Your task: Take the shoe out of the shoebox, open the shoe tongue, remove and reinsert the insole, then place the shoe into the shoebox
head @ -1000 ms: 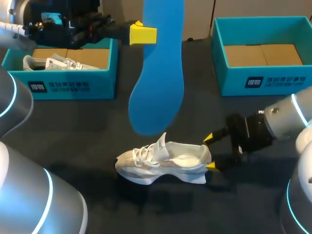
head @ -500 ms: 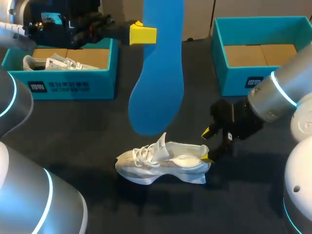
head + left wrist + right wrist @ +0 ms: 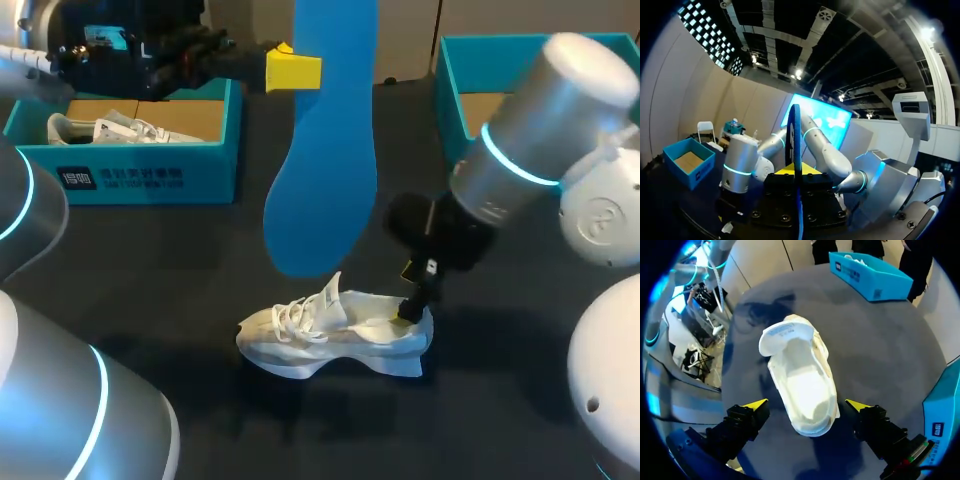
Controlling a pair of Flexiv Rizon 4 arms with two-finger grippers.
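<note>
My left fingers point(image 3: 293, 70) are clenched on the blue insole point(image 3: 325, 150), held high. My right fingers point(image 3: 754, 405) hang released, straddling the heel of the white shoe point(image 3: 802, 385) on the counter point(image 3: 880, 355).

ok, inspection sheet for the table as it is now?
surface: dark table, one shoe on it.
job's things: white shoe on its sole mid-table, tongue up; blue insole held in the air above it; right box open, partly behind the right arm.
clutter: left box holding a second shoe.
grippers: left gripper shut on the insole; right gripper open, fingers either side of the heel.
cables: some hanging by the robot's arm.
surroundings: hall with a large screen, people standing by the table.
</note>
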